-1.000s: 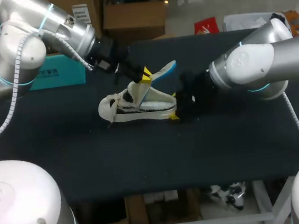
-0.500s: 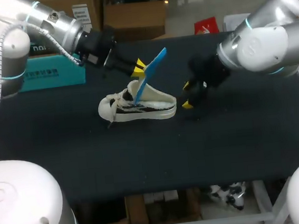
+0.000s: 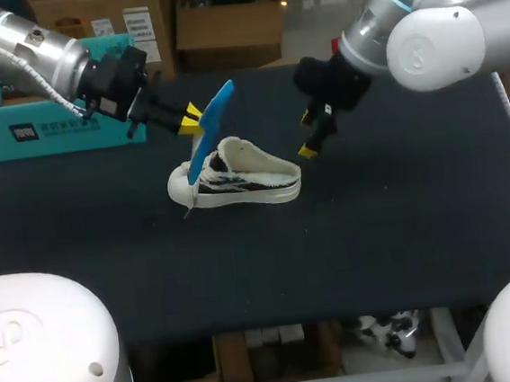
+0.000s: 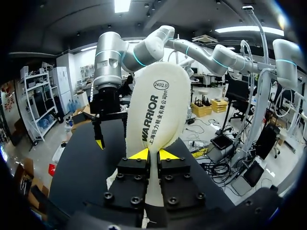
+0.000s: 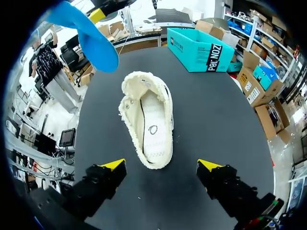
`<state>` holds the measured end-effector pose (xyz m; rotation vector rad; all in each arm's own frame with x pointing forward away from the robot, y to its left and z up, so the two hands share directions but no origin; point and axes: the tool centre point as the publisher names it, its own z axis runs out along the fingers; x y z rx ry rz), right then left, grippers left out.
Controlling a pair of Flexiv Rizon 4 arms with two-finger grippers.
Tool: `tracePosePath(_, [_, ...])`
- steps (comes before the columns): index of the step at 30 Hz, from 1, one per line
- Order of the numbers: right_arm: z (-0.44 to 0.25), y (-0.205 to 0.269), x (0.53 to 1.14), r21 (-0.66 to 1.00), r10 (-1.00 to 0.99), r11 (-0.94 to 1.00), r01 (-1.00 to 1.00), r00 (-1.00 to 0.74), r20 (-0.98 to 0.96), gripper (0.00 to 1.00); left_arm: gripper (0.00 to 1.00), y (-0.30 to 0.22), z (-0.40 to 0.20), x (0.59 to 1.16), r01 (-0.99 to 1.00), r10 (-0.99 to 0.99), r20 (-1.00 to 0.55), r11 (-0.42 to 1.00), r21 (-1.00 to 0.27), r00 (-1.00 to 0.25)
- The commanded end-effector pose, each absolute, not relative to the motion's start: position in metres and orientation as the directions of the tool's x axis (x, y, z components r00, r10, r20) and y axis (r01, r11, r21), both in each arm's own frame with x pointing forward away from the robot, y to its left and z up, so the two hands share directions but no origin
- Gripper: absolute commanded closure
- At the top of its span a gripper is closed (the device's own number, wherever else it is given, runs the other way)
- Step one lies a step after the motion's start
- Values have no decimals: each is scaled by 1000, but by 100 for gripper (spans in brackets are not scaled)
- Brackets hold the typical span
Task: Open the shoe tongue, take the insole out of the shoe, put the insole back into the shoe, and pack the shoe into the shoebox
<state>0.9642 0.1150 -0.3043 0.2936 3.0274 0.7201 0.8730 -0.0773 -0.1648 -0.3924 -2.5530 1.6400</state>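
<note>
In the head view, my left gripper [image 3: 192,118] is clamping the insole [image 3: 209,132] near its middle. The insole is hanging tilted, blue side showing, over the toe of the shoe [image 3: 240,179]. The shoe is standing on its sole near the middle of the table [image 3: 377,233]. My right gripper [image 3: 308,136] is hovering just beyond the heel with its fingers spread and nothing between them. The shoebox [image 3: 42,135] is sitting at the far left edge.

In the left wrist view, the two yellow tips of the left gripper [image 4: 152,154] are pinching the insole [image 4: 156,110], whose cream face is standing upright ahead of them.

In the right wrist view, the right gripper [image 5: 161,165] is hanging wide apart above the shoe [image 5: 148,120], which is showing its bare inside. The insole [image 5: 88,36] is hanging clear of the toe, and the shoebox [image 5: 199,48] is sitting beyond.
</note>
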Motion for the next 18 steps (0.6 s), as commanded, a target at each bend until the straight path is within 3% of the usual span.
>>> tracePosePath(1, [-300, 138, 967, 208, 190, 960, 189, -982, 15, 0, 100, -46, -164, 857, 161, 195, -87, 404, -900, -977])
tracePosePath(18, [-306, 209, 962, 7, 214, 977, 214, -977, -2, 0, 100, 32, -199, 850, 72, 68, -43, 513, -855, -997])
